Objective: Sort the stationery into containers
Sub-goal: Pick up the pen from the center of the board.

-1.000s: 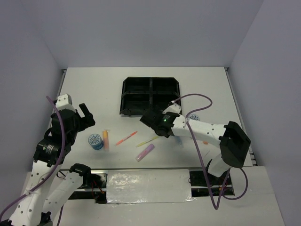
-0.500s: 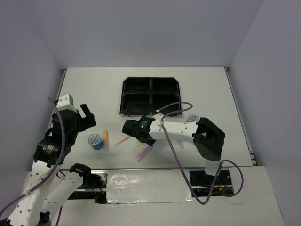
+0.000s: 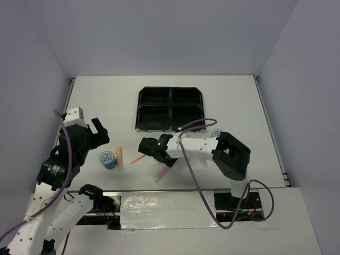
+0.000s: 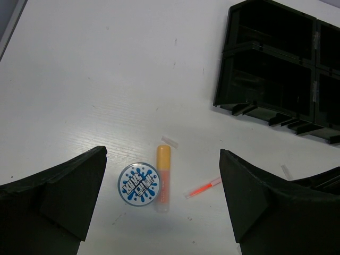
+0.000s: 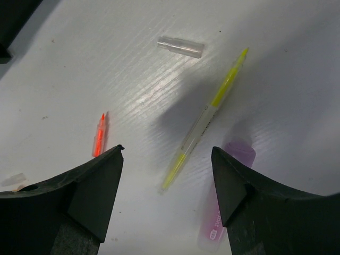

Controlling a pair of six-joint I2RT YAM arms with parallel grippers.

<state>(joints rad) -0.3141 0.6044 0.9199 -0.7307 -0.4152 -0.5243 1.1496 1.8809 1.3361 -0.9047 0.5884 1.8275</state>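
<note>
The black four-compartment tray sits at the table's middle back and looks empty; it also shows in the left wrist view. My left gripper is open and empty, hovering above a blue-and-white tape roll, an orange marker and a thin pink pen. My right gripper is open and empty, low over a yellow pen, with a purple marker by its right finger. The pink pen lies left of it. A second tape roll lies behind the right arm.
A small clear cap lies beyond the yellow pen. The right arm's purple cable loops over the table in front of the tray. White walls close in the table on three sides.
My right arm has swung left from the tray's front right corner and now sits over the yellow pen and purple marker. My left arm has barely moved.
</note>
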